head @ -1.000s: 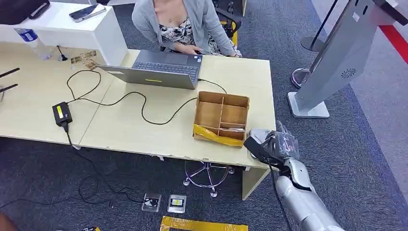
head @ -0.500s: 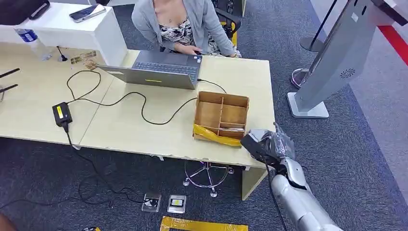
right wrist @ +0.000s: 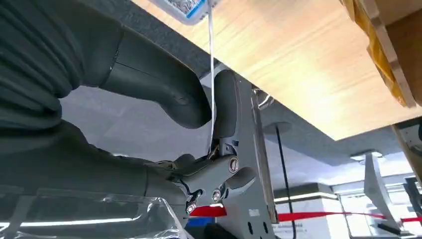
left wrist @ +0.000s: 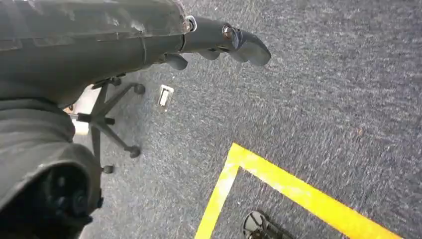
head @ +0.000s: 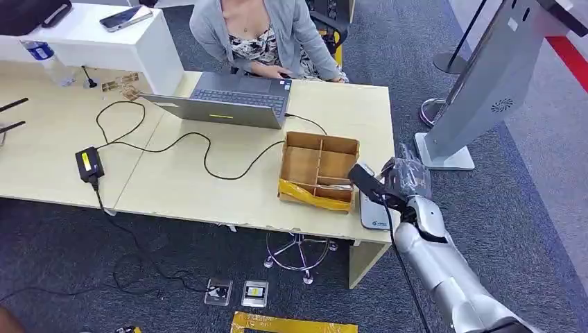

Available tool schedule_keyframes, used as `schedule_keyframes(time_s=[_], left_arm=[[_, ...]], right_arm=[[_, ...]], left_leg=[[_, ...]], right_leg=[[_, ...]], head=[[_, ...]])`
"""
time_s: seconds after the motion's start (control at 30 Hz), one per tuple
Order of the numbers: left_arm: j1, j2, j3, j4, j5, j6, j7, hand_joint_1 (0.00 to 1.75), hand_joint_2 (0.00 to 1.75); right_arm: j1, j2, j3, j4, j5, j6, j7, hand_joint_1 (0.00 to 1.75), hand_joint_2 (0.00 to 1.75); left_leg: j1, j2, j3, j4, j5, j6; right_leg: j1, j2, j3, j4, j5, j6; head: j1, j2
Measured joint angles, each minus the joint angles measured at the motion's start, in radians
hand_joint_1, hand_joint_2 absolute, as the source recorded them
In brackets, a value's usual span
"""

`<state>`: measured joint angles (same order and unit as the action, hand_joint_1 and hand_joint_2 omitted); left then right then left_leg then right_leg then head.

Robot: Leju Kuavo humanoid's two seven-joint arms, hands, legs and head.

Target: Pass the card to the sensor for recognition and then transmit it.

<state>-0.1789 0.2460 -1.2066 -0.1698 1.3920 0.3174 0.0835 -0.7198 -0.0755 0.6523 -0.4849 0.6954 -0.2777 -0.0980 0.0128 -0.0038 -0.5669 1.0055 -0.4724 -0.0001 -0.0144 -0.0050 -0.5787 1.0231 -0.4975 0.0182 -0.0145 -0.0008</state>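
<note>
My right hand (head: 403, 182) hovers at the table's near right corner, just beyond a flat grey sensor pad (head: 378, 212) with a blue logo. In the right wrist view a thin white card (right wrist: 211, 74) shows edge-on, pinched between the thick thumb (right wrist: 154, 79) and a finger (right wrist: 226, 107); the sensor pad (right wrist: 185, 7) lies on the wooden tabletop behind it. My left hand (left wrist: 219, 40) hangs over grey carpet with its fingers apart and nothing in them.
A divided cardboard box (head: 319, 166) with yellow tape sits just left of my right hand. A person sits behind a laptop (head: 229, 100) across the table (head: 180, 187). A grey kiosk (head: 485, 83) stands on the right. A chair base (head: 298, 251) is under the table.
My right hand has risen and moved away from me with the card, uncovering the sensor pad it hid before. Nothing else has moved.
</note>
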Motion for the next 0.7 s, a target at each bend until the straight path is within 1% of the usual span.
schedule_keyframes(time_s=[0.1,0.2,0.3,0.43,0.57,0.7], left_arm=[[0.0,0.005,0.0,0.0,-0.002,-0.01,-0.001,0.0,0.0],[0.0,0.013,0.0,0.0,-0.008,-0.031,-0.012,0.0,0.0],[0.0,0.018,0.0,0.0,-0.011,-0.045,-0.031,0.0,0.0],[-0.001,0.02,0.0,0.0,-0.018,-0.05,-0.045,0.0,0.0],[0.0,0.021,-0.001,0.0,-0.033,-0.068,-0.075,0.0,0.0],[-0.003,0.021,-0.003,0.0,-0.043,-0.076,-0.087,0.0,0.0]], right_arm=[[-0.013,0.0,0.003,0.006,0.019,-0.003,0.01,1.75,1.75],[-0.034,0.0,0.003,0.012,0.04,-0.01,0.005,1.75,1.75],[-0.082,0.004,0.003,0.019,0.066,-0.011,-0.007,1.75,1.75],[-0.156,0.029,0.003,0.02,0.089,0.002,-0.003,1.75,1.75],[-0.206,0.07,0.003,0.022,0.124,0.0,-0.013,1.75,1.75],[-0.262,0.134,0.004,0.027,0.141,0.006,-0.039,1.75,1.75]], left_leg=[[0.0,0.0,0.0,0.0,0.0,0.0],[0.0,0.0,0.0,0.0,0.0,0.0],[0.0,0.0,0.0,0.0,0.0,0.0],[0.0,0.001,0.0,0.0,0.0,0.0],[0.001,0.001,-0.001,0.0,0.0,0.0],[0.001,0.001,0.0,0.0,0.0,0.0]], right_leg=[[0.0,0.0,0.0,0.0,0.0,0.0],[0.0,0.0,0.0,0.0,0.0,0.0],[0.0,0.0,0.0,0.001,0.0,0.0],[0.0,0.001,0.0,0.001,0.0,0.0],[0.001,0.001,0.0,0.001,0.0,0.0],[0.002,0.002,-0.001,0.001,0.0,0.0]], head=[[0.0,0.0],[0.0,0.0],[0.0,0.0],[0.0,0.0],[0.0,0.0],[0.0,0.0]])
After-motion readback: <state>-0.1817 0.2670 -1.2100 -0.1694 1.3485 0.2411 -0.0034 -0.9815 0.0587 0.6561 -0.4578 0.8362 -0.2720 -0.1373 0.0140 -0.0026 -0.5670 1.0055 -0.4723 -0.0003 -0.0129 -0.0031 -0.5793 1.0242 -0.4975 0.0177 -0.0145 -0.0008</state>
